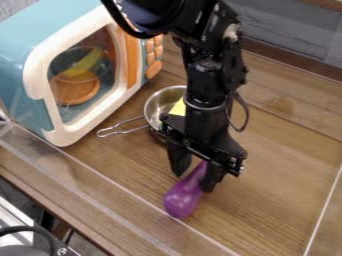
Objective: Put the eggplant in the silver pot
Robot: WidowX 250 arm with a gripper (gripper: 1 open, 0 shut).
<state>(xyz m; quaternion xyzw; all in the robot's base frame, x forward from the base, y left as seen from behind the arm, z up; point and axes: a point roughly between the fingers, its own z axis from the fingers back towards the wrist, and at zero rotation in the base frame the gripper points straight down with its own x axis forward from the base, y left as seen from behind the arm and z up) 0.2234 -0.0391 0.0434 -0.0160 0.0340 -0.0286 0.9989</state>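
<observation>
One black robot arm is reaching straight down over a brown wooden table, and every place below is given relative to the silver pot. Behind and to the left of the pot, a teal toy microwave is standing with an orange bowl showing through its window. The pot itself is sitting open and upright, its thin wire handle pointing toward the camera-left. Just in front of the pot and slightly to the right, the gripper is hanging with its jaws parted around the upper end of the eggplant; the jaws are not squeezed tight, and whether they are gripping the eggplant or only straddling it is not clear. The eggplant is lying on the table in front of the pot, near it but not touching.

Doing this step well probably means closing firmly across the narrower upper part, since the glossy skin is likely slippery. Lifting clear of the pot's rim before travelling back toward it should avoid knocking it.
</observation>
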